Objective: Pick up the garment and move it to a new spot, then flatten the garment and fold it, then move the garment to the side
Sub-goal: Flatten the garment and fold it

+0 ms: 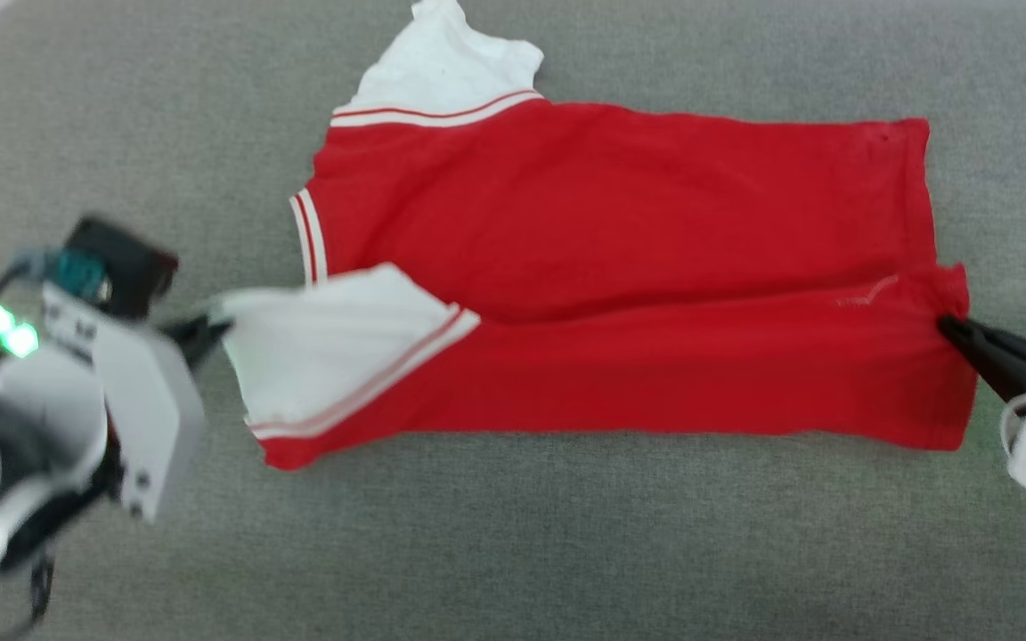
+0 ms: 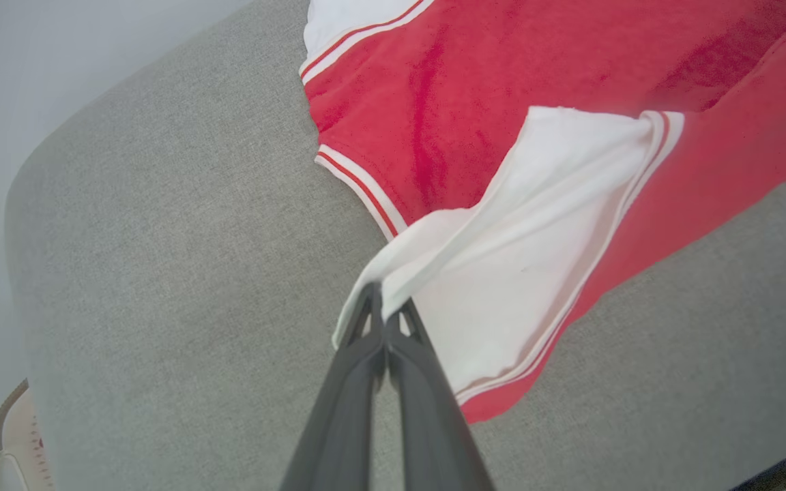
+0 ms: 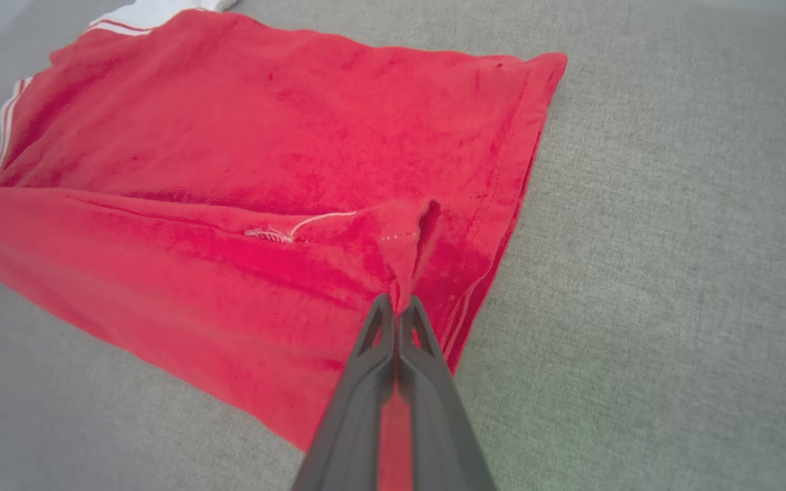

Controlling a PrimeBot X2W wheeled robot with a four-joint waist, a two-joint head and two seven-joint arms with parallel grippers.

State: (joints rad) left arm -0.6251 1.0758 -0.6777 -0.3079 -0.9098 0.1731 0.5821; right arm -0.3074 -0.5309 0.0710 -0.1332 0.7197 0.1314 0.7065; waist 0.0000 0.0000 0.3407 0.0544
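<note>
Both my jaws clamp shut: left gripper (image 2: pixel 385 305) on the white sleeve (image 2: pixel 502 273), right gripper (image 3: pixel 398 307) on the red hem (image 3: pixel 406 239), the garment (image 1: pixel 620 223) lying between them. Uneven pulling could slip either pinch.

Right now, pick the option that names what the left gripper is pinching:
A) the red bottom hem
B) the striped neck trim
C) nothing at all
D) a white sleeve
D: in the left wrist view the left gripper is shut on the edge of a white sleeve of the garment. It is the right gripper that pinches the red hem.
</note>
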